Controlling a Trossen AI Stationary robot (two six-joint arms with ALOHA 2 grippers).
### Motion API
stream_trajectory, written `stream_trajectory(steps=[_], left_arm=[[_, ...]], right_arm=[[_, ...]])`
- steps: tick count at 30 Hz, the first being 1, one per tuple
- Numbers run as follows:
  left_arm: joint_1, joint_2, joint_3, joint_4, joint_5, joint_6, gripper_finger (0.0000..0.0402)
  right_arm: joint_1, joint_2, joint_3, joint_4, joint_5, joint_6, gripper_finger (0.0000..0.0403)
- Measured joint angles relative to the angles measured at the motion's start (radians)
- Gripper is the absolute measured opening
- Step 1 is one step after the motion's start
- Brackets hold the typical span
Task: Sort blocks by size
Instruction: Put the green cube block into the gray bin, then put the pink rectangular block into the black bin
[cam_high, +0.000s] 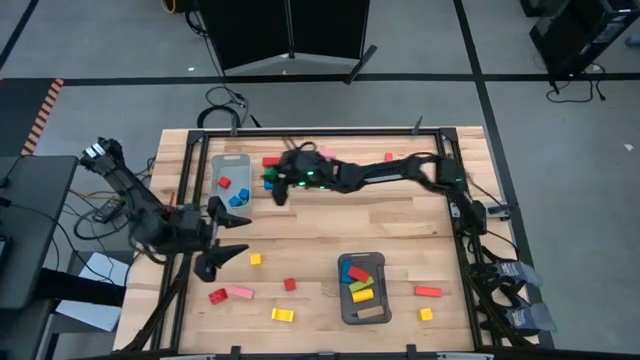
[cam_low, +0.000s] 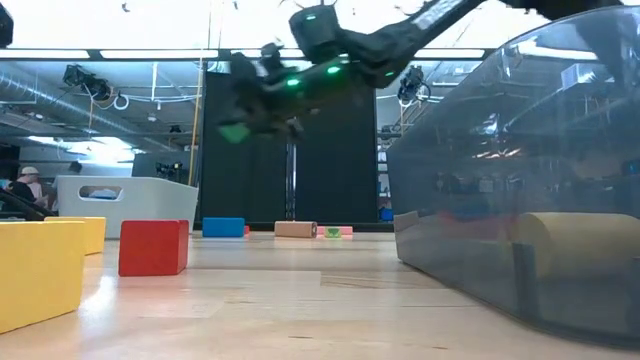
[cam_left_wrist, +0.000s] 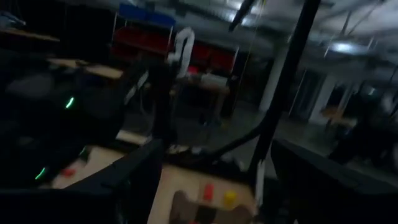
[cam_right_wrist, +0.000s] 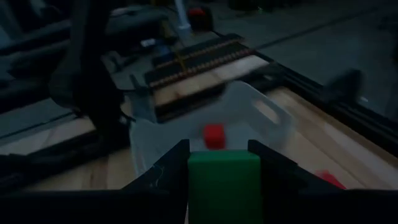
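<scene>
Green block (cam_right_wrist: 224, 180) between right pincer (cam_right_wrist: 219, 163) fingers

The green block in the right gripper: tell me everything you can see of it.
The green block is a painted, flat-faced piece with square edges, looking like wood; its full length is hidden. It sits clamped between the two dark fingers of the right gripper, one against each side, its top face level. It is held in the air above the table, touching nothing else. In the high view it shows as a green spot just beside the clear plastic tray that holds small red and blue cubes.
</scene>
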Motion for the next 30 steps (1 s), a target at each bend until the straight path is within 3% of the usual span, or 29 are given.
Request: stream_trajectory(steps=[5, 16, 18, 22, 24, 27, 30], left_arm=[[-0.04, -0.023, 0.0, 0.11, 0.001, 0.091, 0.0305], [-0.046, -0.045, 0.0, 0.099, 0.0, 0.123, 0.0305], [-0.046, -0.045, 0.0, 0.094, -0.001, 0.124, 0.0305], [-0.046, -0.041, 0.0, 0.049, -0.028, 0.12, 0.0305], [-0.046, -0.037, 0.0, 0.022, -0.065, 0.1, 0.0305], [-0.044, -0.037, 0.0, -0.015, -0.104, 0.065, 0.0305], [-0.044, -0.037, 0.0, -0.067, -0.121, 0.014, 0.0304]], right_arm=[[0.017, 0.185, 0.235, 0.004, -0.032, -0.026, 0.0142], [0.019, 0.533, 0.698, -0.083, -0.117, -0.014, 0.0142], [0.019, 0.565, 0.744, -0.115, -0.13, -0.013, 0.0166], [0.019, 0.547, 0.748, -0.132, -0.132, -0.04, 0.0284], [0.021, 0.512, 0.724, -0.117, -0.076, -0.092, 0.0324], [0.036, 0.446, 0.66, -0.038, 0.018, -0.187, 0.0343], [0.041, 0.35, 0.532, 0.043, 0.039, -0.239, 0.0326]])
